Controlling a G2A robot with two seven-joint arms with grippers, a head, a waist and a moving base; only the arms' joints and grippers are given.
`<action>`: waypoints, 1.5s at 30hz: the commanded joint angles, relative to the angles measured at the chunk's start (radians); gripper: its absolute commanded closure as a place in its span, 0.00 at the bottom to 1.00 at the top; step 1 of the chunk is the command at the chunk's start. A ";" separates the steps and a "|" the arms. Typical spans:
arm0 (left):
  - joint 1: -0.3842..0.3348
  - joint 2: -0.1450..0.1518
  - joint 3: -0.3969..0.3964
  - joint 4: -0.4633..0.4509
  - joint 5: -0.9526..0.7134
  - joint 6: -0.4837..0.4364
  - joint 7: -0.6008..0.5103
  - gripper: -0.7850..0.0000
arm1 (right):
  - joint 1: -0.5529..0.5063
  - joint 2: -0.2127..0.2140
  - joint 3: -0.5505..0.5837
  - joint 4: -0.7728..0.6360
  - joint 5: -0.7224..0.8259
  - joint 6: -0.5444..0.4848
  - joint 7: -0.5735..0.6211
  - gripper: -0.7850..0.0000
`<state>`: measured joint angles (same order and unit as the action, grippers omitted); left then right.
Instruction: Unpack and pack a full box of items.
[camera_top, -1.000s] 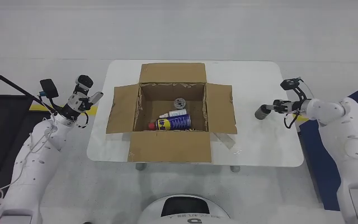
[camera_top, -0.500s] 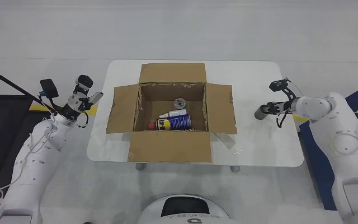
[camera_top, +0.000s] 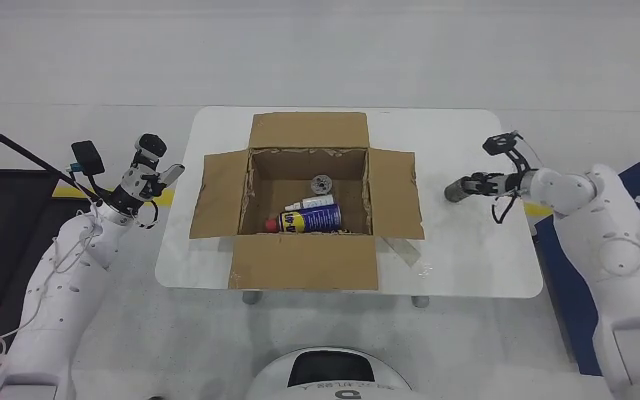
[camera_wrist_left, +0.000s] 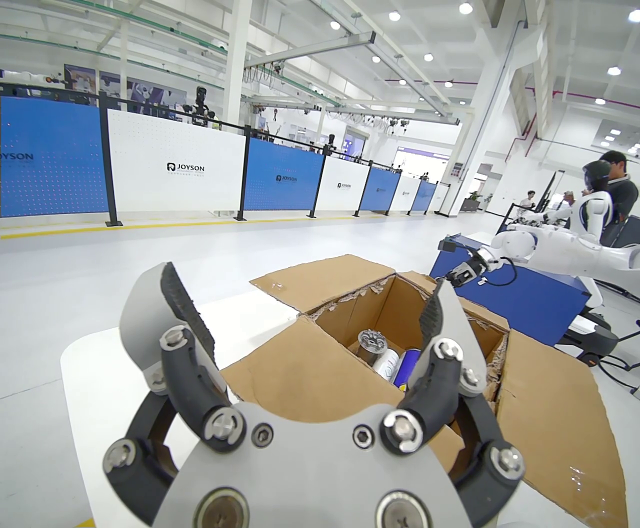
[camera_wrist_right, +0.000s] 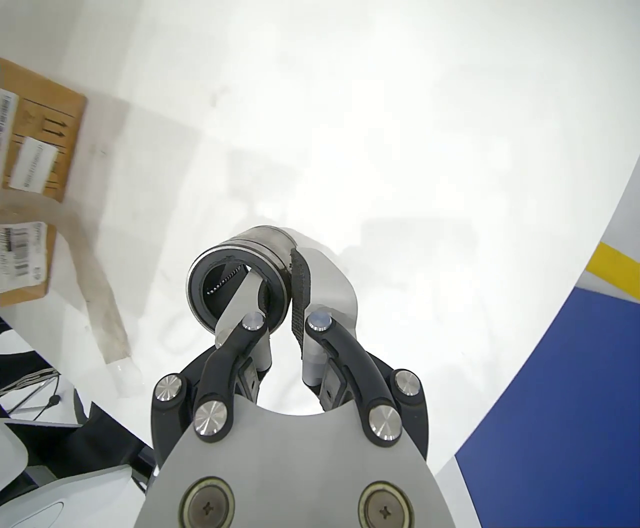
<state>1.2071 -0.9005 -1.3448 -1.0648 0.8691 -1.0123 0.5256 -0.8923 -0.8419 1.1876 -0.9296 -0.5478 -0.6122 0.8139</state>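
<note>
An open cardboard box stands mid-table with its flaps spread. Inside lie a blue spray can with a red cap, a white bottle and a small metal cylinder; the same box shows in the lower part of the left wrist view. My left gripper hangs open beyond the table's left edge, nothing between its fingers. My right gripper is over the table's right side, shut on a metal bearing sleeve, one finger inside its bore and one outside.
The white table has bare room to the right of the box and along the front. A strip of clear tape lies by the box's front right flap. A black stand sits near the left arm.
My right gripper has shut on the bearing sleeve and shifted it slightly leftward, toward the box. The left arm has not moved.
</note>
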 joint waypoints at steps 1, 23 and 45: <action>0.000 0.000 0.000 0.000 0.000 0.000 0.000 0.00 | -0.016 0.005 0.037 -0.013 0.083 -0.061 -0.046 1.00; 0.000 0.000 0.000 0.000 0.000 0.000 0.000 0.00 | -0.082 0.011 0.048 -0.285 0.924 -0.320 0.068 1.00; 0.000 0.000 0.000 0.000 0.000 0.000 0.000 0.00 | 0.252 -0.119 -0.333 -0.297 0.657 -0.055 0.110 1.00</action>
<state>1.2071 -0.9005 -1.3448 -1.0648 0.8691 -1.0123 0.5256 -0.6850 -0.9425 0.9097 -1.2463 0.1131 -0.6659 0.9170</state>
